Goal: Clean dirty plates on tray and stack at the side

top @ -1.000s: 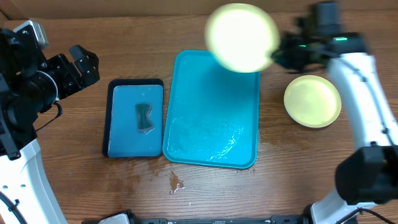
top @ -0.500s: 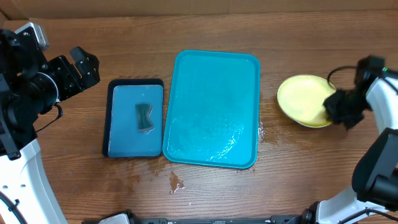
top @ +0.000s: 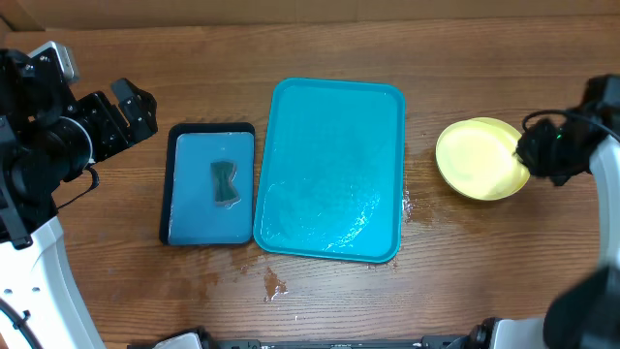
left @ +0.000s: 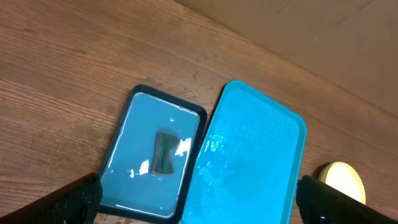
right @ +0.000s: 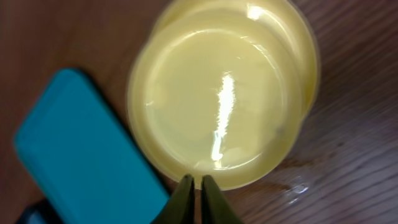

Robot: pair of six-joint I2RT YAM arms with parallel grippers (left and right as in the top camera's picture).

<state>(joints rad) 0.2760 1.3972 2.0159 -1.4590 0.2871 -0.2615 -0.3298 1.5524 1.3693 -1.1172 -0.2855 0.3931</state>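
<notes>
Compared with a second ago, your top plate (right: 217, 106) no longer hangs over the far right corner of the tray (top: 329, 126); it now sits right of it, on the lower plate (right: 301, 43), both pale yellow. The two do not line up: in the right wrist view the lower plate shows as a crescent past the top one's far edge. Your right gripper (right: 194, 185) has followed it and now stands at the plates' edge away from the tray. Its fingers are drawn nearly together, only a thin slit between them, tips over the top plate's near rim; you cannot tell whether they pinch it. The stack rests on the table (top: 465, 262), just beside the tray, not touching it. Your left gripper (top: 133, 101) hangs well left of the tray, fingers spread wide, holding nothing. Between it and the tray lies a small tray (top: 194, 145), dark-rimmed, with a dark piece (top: 226, 182) on it. A puddle (top: 274, 284) lies on the table by the tray's near left corner.
</notes>
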